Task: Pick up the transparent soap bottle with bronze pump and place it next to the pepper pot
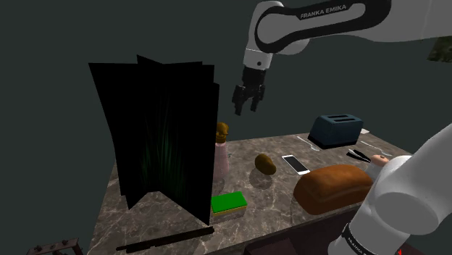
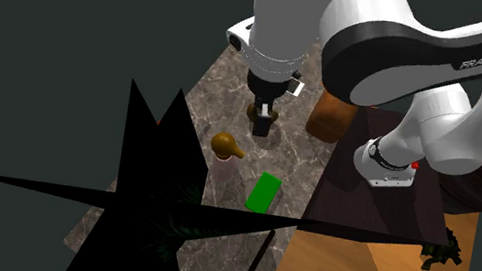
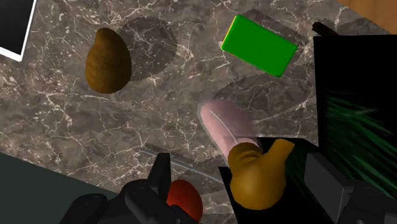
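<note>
The soap bottle [image 1: 222, 153] stands upright on the marble counter [image 1: 275, 195], close against a black plant shape. Its body is pale pink and see-through, with a bronze pump [image 1: 222, 130] on top. My gripper [image 1: 246, 95] hangs open in the air above it, slightly toward the shoulder view's right, touching nothing. In the wrist view the bottle [image 3: 228, 124] and its pump [image 3: 257, 178] lie between the spread fingers [image 3: 157, 181], well below them. In the second exterior view the gripper [image 2: 262, 123] is just beyond the pump [image 2: 225, 144]. A small pale pot with a reddish top [image 1: 378, 161] stands by the arm's base.
A black plant shape [image 1: 163, 130] rises at the shoulder view's left. On the counter lie a green sponge [image 1: 229, 203], a brown potato [image 1: 265, 164], a phone [image 1: 295, 164], a bread loaf [image 1: 332, 187], a dark toaster [image 1: 337, 129] and a knife [image 1: 360, 154].
</note>
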`<action>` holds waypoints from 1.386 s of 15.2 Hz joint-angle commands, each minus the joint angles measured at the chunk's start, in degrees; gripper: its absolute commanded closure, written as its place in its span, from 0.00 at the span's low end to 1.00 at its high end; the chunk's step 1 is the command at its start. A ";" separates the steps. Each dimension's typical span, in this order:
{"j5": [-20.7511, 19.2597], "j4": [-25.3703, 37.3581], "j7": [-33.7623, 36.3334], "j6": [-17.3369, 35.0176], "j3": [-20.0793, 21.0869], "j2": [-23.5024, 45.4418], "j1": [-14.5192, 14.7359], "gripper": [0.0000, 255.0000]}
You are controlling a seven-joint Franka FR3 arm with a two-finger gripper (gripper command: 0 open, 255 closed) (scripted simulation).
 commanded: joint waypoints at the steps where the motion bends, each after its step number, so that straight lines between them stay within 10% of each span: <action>1: -0.95 3.39 0.72 1.20 1.13 5.10 0.44 0.00; 6: -3.97 11.49 2.87 2.53 3.48 16.03 1.90 0.00; 21: -4.13 7.07 3.00 8.18 3.55 17.28 2.03 0.00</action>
